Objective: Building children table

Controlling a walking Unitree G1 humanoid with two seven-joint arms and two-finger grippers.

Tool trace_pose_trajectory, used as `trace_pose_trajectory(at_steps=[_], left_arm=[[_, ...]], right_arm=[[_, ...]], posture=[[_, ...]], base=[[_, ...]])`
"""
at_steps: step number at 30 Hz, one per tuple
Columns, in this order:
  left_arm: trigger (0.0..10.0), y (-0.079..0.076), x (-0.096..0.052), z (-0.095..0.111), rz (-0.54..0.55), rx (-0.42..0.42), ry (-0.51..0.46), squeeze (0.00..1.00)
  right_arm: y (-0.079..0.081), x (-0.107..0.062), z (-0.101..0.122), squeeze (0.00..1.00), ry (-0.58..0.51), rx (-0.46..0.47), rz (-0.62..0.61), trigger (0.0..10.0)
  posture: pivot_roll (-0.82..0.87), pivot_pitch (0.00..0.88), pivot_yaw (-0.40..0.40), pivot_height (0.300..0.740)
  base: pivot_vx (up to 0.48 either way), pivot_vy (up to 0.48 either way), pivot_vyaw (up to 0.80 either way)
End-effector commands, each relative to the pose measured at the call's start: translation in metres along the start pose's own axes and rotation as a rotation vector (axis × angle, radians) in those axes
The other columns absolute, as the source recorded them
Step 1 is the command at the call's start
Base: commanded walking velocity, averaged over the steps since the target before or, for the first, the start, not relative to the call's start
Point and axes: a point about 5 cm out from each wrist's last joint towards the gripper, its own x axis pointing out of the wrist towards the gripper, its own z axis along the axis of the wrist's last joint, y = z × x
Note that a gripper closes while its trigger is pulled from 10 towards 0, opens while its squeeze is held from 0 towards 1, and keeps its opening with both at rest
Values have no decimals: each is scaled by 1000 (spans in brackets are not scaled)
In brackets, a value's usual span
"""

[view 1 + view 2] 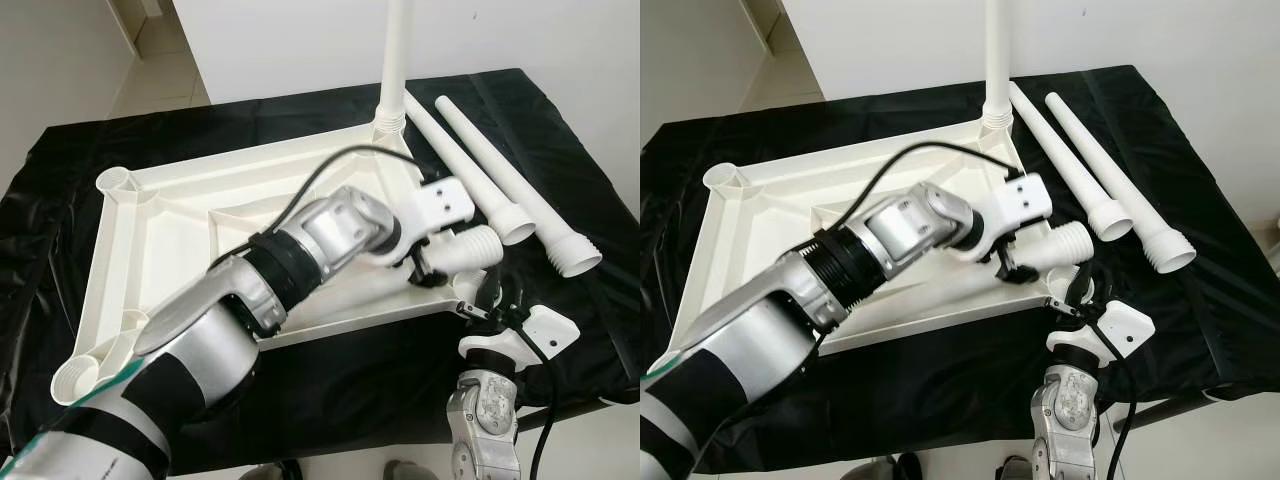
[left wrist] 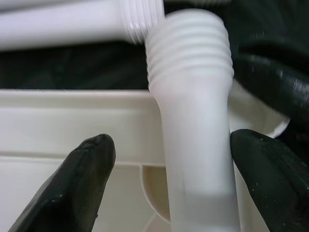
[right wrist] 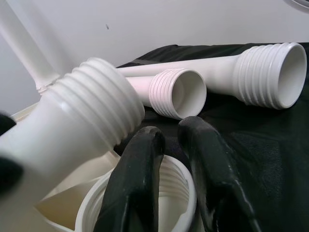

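Step in hand, as judged: fitting a leg to the upturned table top. One leg already stands in the far corner; the near-right corner is being worked.

Near, lower right of the head views: right end effector (image 1: pixel 487 305) at the corner socket (image 3: pixel 145 203) of the table top (image 1: pixel 160 240). In the right wrist view its two black fingers (image 3: pixel 130 188) pinch the socket's rim, one finger inside the ring and one outside, nearly closed on the wall. Reads as bracing the tray.

Middle, centre of frame: left end effector (image 1: pixel 425 262) stands open around the loose leg (image 1: pixel 470 248). In the left wrist view the fingers (image 2: pixel 77 183) stand on either side of the shaft; the right-hand one touches it, while the other stands clear of it. The leg lies tilted, threaded end just above and beside the socket, not entered.

Far, upper right: two spare legs (image 1: pixel 530 190) lie side by side on the black-draped worktop (image 1: pixel 560 110); the standing leg (image 1: pixel 393 70) rises from the far corner.

Next move calls for: tip the leg upright, centre the threads over the socket, lower, then twist while the tray is held.
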Motion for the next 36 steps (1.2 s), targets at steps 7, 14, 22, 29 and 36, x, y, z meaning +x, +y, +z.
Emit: trace_pose_trajectory(at_steps=[7,14,22,29,36], left_arm=[[10000,0,-39,26,-42,-91,-230,0],[10000,-2,-58,22,-74,-228,-438,0],[10000,18,-77,-21,243,-441,-679,0],[10000,28,-83,-52,383,-563,-636,0],[10000,33,-90,-60,464,-585,-618,0]], right_arm=[[-9,-11,-30,0,195,-33,17,10000],[-17,-5,-22,0,151,-23,43,10000],[-32,5,-11,1000,106,-40,70,10000],[-45,7,-2,1000,74,-88,53,10000],[-61,17,13,1000,25,-112,39,10000]], posture=[[20,171,104,740],[8,171,87,740],[1,173,49,740],[-2,179,38,740],[6,178,27,740]], base=[[0,0,0],[0,0,0],[0,0,0],[0,0,0],[0,0,0]])
